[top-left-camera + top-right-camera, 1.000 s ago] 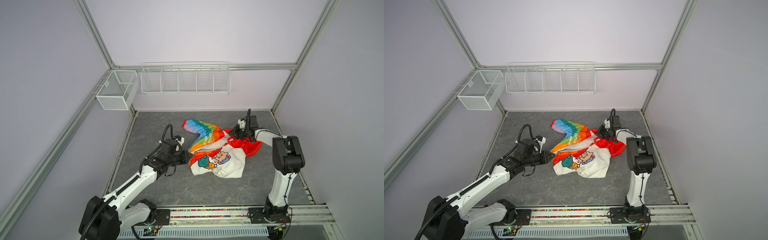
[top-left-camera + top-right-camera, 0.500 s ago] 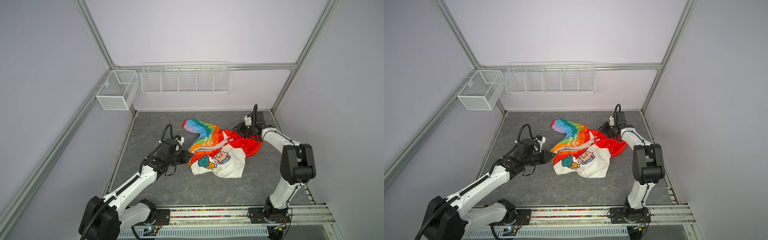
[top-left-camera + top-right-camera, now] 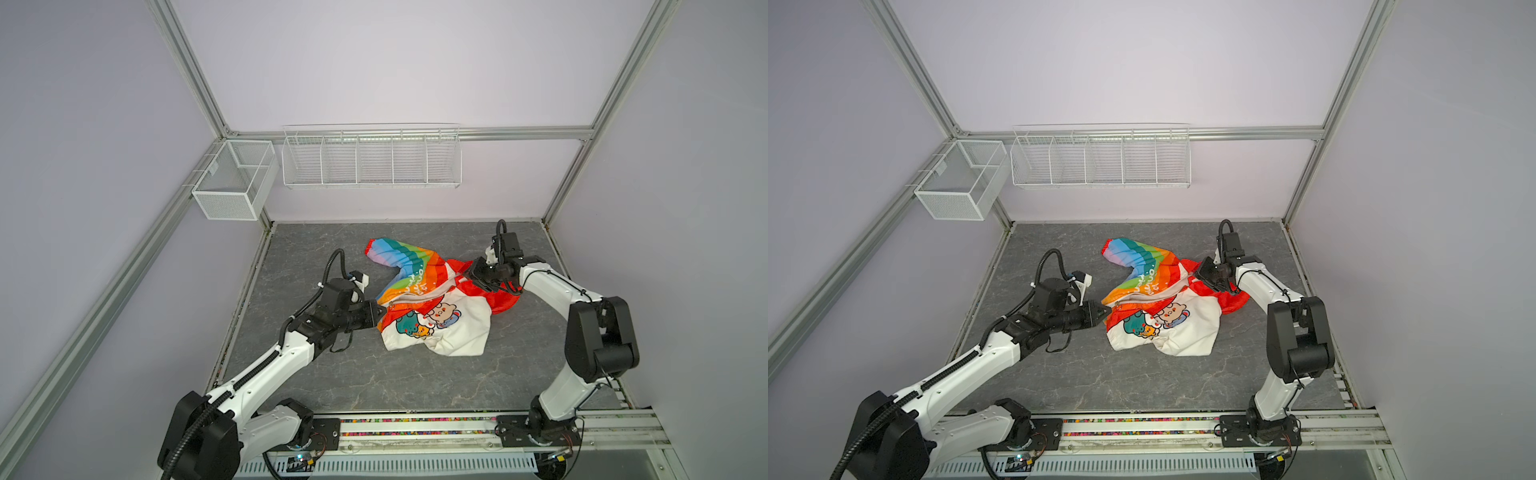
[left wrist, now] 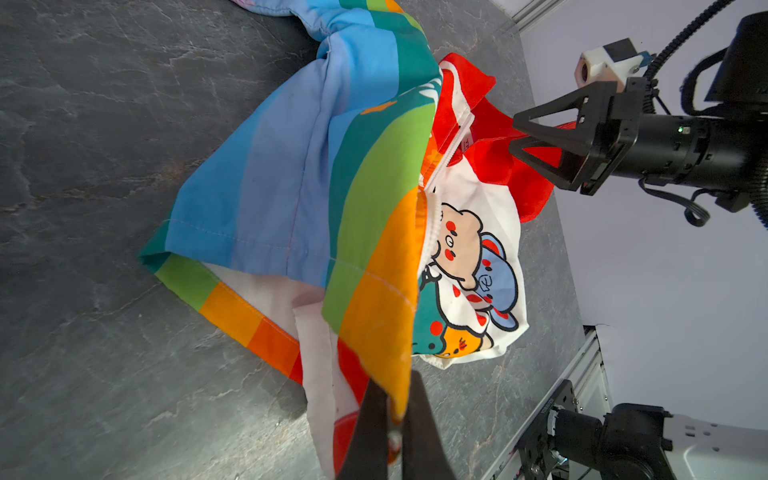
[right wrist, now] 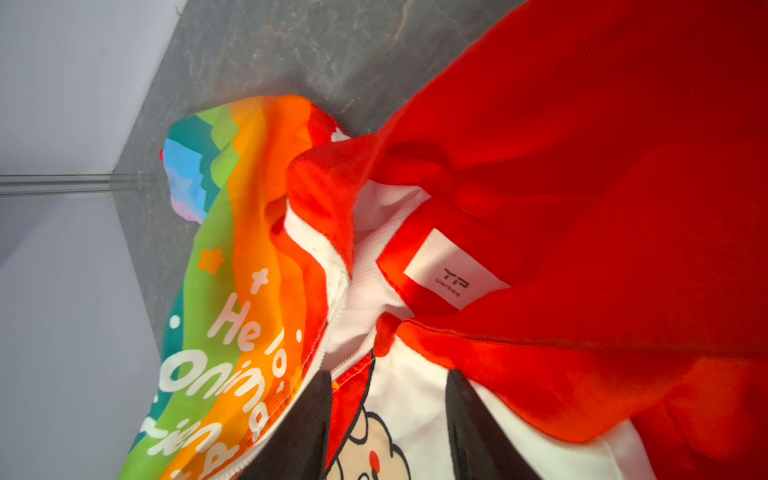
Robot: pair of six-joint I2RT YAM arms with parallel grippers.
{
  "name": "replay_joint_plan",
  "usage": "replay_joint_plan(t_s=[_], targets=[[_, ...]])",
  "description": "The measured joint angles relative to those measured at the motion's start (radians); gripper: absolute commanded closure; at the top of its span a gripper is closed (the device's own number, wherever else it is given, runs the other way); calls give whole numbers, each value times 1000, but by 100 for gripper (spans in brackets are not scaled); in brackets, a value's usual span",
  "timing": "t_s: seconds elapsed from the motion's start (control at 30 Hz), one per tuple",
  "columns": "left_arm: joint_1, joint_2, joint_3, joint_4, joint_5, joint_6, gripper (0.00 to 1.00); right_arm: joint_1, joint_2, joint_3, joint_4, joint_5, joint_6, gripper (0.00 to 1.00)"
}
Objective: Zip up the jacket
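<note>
The jacket [image 3: 436, 320] [image 3: 1169, 328] lies crumpled mid-table, rainbow sleeve toward the back, red hood [image 3: 498, 297] to the right, white bear panel in front. My left gripper [image 3: 380, 312] [image 3: 1106, 309] [image 4: 395, 388] is shut on the orange corner of the jacket's [image 4: 374, 187] hem and holds it slightly off the table. My right gripper [image 3: 471, 276] [image 3: 1202, 276] [image 5: 388, 374] [image 4: 517, 133] stands open just over the collar, its jaws either side of the white panel beside the zipper [image 5: 345, 363]. The white zipper [image 4: 440, 166] runs partly open toward the neck label [image 5: 453, 270].
A long white wire rack [image 3: 372, 156] hangs on the back wall and a mesh basket [image 3: 232, 180] on the left corner post. Aluminium frame posts [image 3: 569, 174] stand at the back corners. The arms' base rail [image 3: 415, 428] runs along the front edge.
My right gripper has opened and let the red hood fabric go, while that arm's elbow swung out to the right. The left arm and its grip have stayed still.
</note>
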Motion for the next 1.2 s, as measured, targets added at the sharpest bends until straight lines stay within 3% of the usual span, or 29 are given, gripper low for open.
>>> replay_joint_plan(t_s=[0.33, 0.43, 0.63, 1.2], targets=[[0, 0, -16, 7, 1, -2, 100, -5, 75, 2, 1, 58, 39, 56], [0, 0, -16, 12, 4, -6, 100, -14, 113, 14, 0, 72, 45, 64], [0, -1, -16, 12, 4, -7, 100, -31, 145, 39, 5, 76, 53, 93], [0, -4, -27, 4, 4, 4, 100, -92, 115, 71, 15, 26, 59, 93]])
